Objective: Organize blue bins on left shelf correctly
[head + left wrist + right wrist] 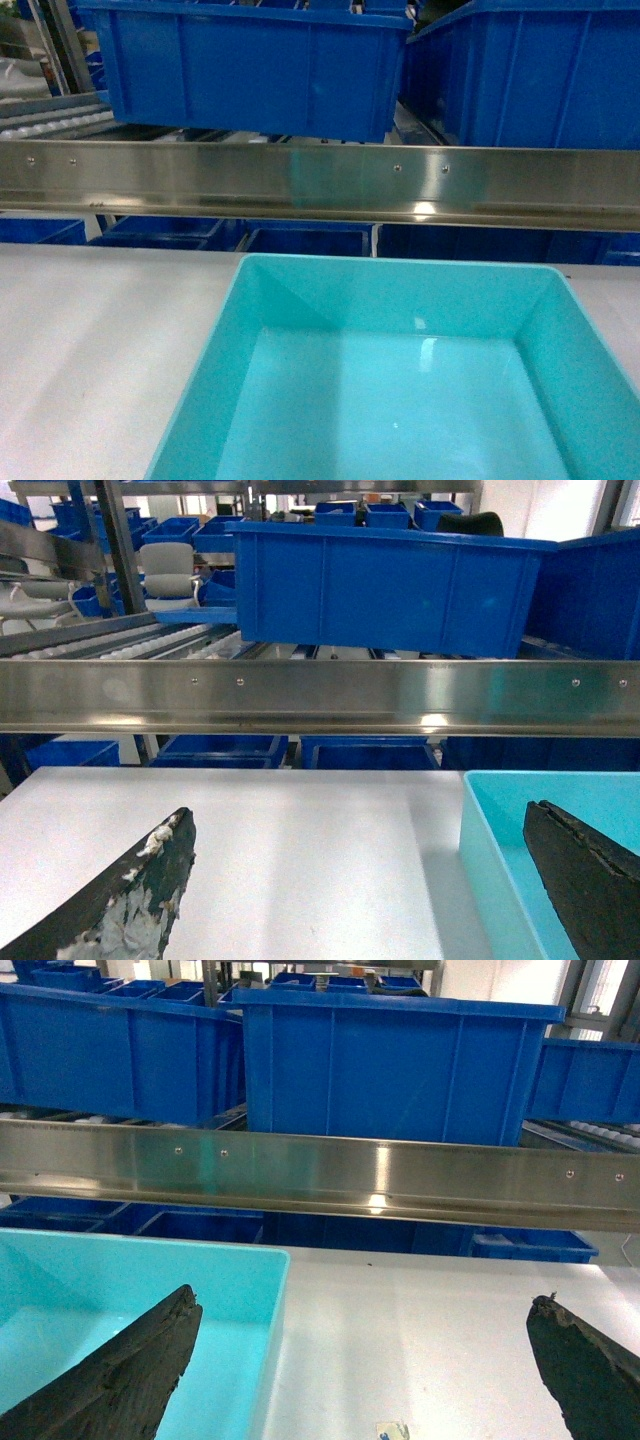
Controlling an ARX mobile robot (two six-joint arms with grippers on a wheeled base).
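Note:
The light turquoise bin stands empty on the white table, just in front of the left shelf's steel front beam. Neither gripper shows in the head view. In the left wrist view my left gripper is open and straddles the bin's left wall, one finger over the table and the other over the bin's inside. In the right wrist view my right gripper is open across the bin's right wall in the same way. Neither finger pair touches the bin.
Deep dark-blue crates sit on the roller lanes behind the beam. More blue crates stand on the level below it. A small paper scrap lies on the table right of the bin.

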